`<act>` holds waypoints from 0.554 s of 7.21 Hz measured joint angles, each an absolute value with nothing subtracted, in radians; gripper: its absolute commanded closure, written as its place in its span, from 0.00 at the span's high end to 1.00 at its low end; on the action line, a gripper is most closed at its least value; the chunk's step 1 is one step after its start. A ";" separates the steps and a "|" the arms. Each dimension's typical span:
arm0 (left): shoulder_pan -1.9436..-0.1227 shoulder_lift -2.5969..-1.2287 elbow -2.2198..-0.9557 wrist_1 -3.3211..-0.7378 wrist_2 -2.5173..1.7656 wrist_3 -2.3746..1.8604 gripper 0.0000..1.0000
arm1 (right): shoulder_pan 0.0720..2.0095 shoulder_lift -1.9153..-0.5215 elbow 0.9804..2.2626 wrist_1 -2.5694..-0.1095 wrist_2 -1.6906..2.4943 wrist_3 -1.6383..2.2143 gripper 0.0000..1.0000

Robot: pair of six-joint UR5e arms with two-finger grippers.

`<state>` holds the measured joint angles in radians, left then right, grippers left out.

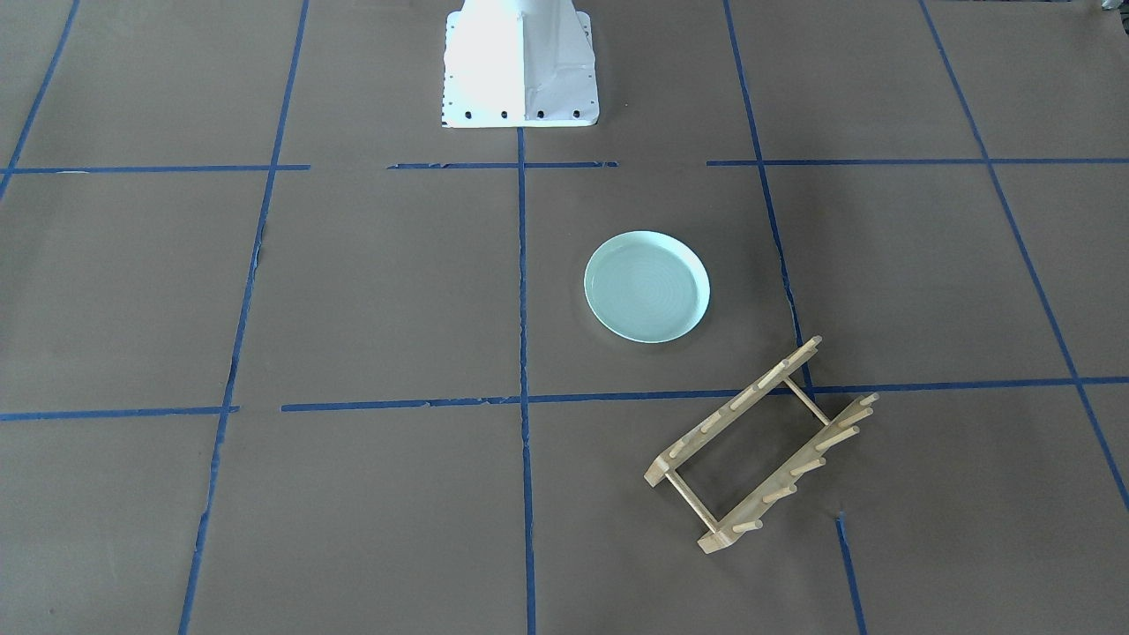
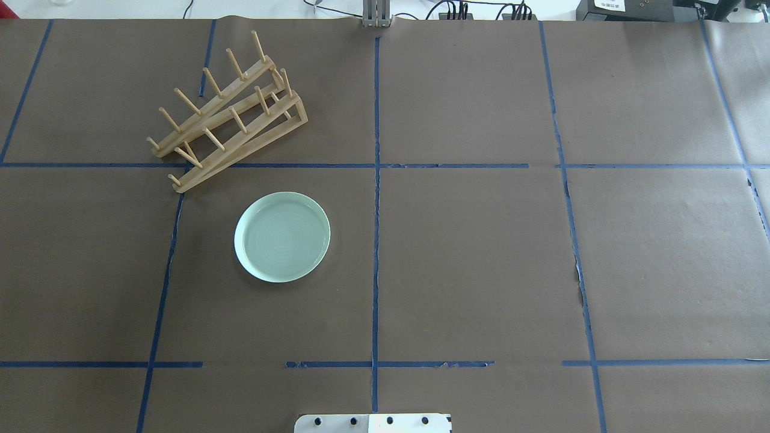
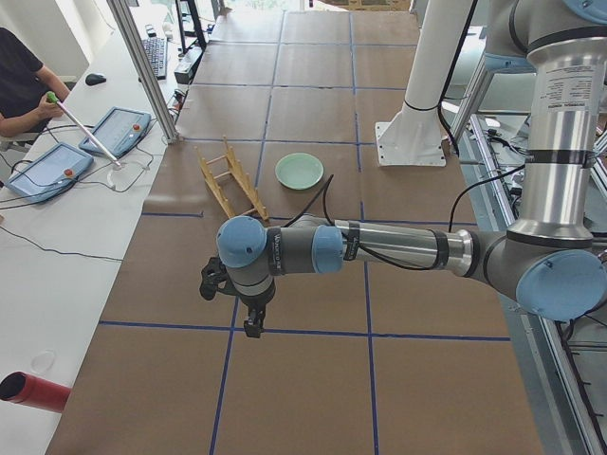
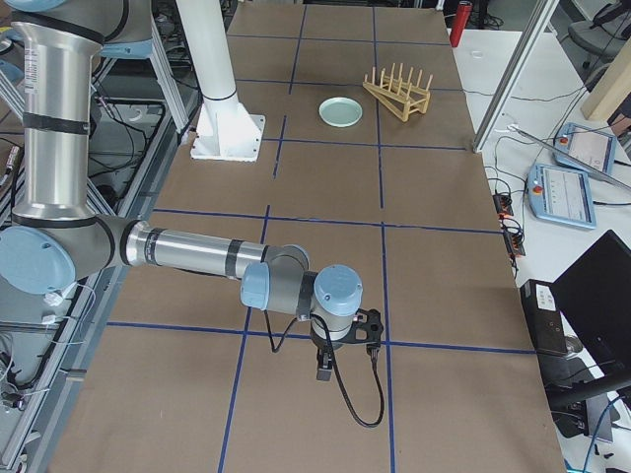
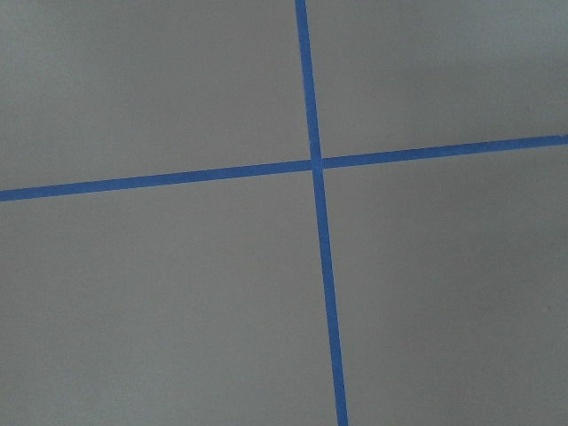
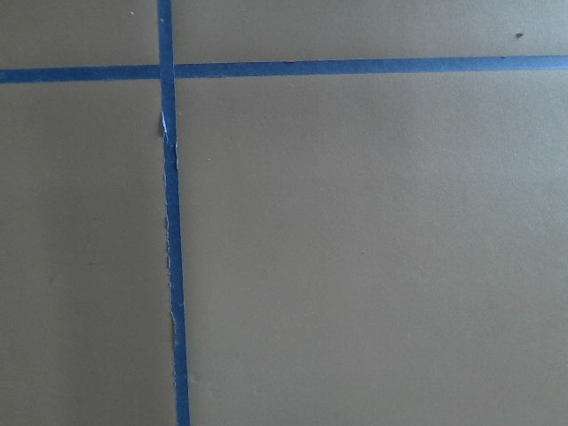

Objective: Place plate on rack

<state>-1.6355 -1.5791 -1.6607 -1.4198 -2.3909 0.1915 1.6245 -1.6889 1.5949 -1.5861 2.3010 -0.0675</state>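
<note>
The pale mint-green plate (image 1: pixel 646 287) lies flat on the brown table, left of the centre line in the overhead view (image 2: pixel 282 236). The light-wood rack (image 1: pixel 732 412) stands beyond it, askew and empty, at the far left in the overhead view (image 2: pixel 240 141). Both grippers show only in the side views. My left gripper (image 3: pixel 251 327) hangs over the table's left end, far from the plate (image 3: pixel 299 172) and rack (image 3: pixel 232 185). My right gripper (image 4: pixel 323 372) hangs over the right end. I cannot tell whether either is open or shut. Both wrist views show only table and blue tape.
The white robot base (image 1: pixel 520 62) stands at the table's near middle edge. Blue tape lines grid the brown paper. An operator (image 3: pixel 19 85) sits at a side desk with control tablets (image 3: pixel 119 128). A red cylinder (image 3: pixel 33 391) stands on that desk.
</note>
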 measured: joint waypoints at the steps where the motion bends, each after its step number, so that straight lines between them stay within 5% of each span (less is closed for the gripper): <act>1: -1.636 -1.575 -1.663 -1.420 -2.393 0.192 1.00 | 1.624 -1.689 1.595 -1.586 2.301 -0.067 1.00; 4: -1.636 -1.560 -1.667 -1.424 -2.394 0.193 1.00 | 1.624 -1.689 1.594 -1.586 2.301 -0.067 1.00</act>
